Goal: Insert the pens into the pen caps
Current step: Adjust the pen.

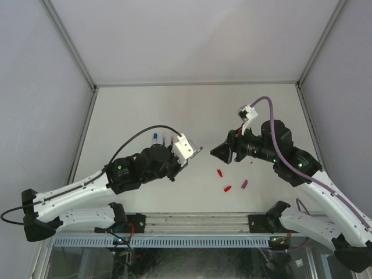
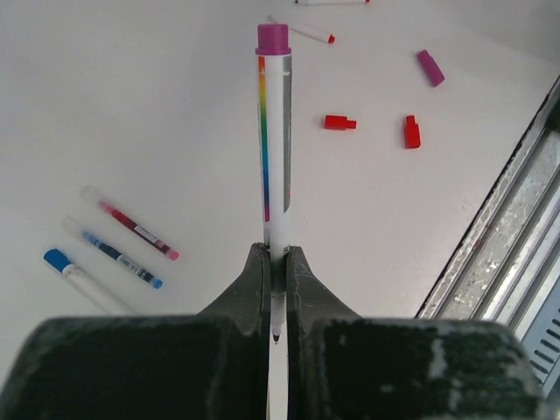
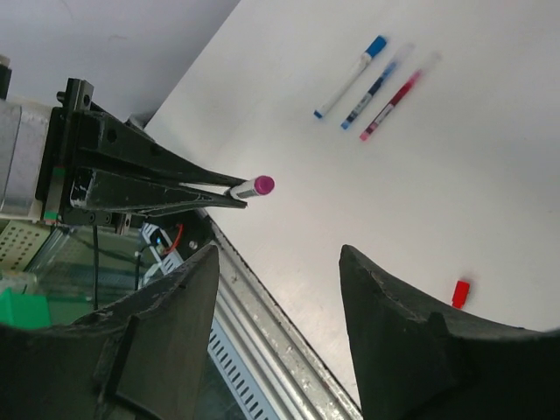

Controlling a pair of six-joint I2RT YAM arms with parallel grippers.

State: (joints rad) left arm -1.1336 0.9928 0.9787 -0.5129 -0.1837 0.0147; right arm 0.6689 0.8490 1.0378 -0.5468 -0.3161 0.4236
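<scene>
My left gripper (image 2: 277, 254) is shut on a white pen (image 2: 275, 131) with a rainbow stripe and a magenta end. Its bare nib points back between the fingers. In the top view the left gripper (image 1: 195, 153) holds this pen (image 1: 199, 150) above the table, pointing at my right gripper (image 1: 218, 152). The right gripper (image 3: 280, 254) is open and empty, facing the pen's magenta end (image 3: 262, 185). Two red caps (image 1: 220, 172) (image 1: 228, 188) and a magenta cap (image 1: 244, 184) lie on the table below the grippers. They also show in the left wrist view: red caps (image 2: 339, 122) (image 2: 412, 131) and the magenta cap (image 2: 430, 67).
Three more pens lie side by side at the back left: a magenta one (image 2: 136, 229), a blue one (image 2: 118, 255) and a blue-ended one (image 2: 74, 271). A red-ended pen (image 2: 306, 31) lies beyond the caps. The table's metal front rail (image 2: 516, 236) runs close by.
</scene>
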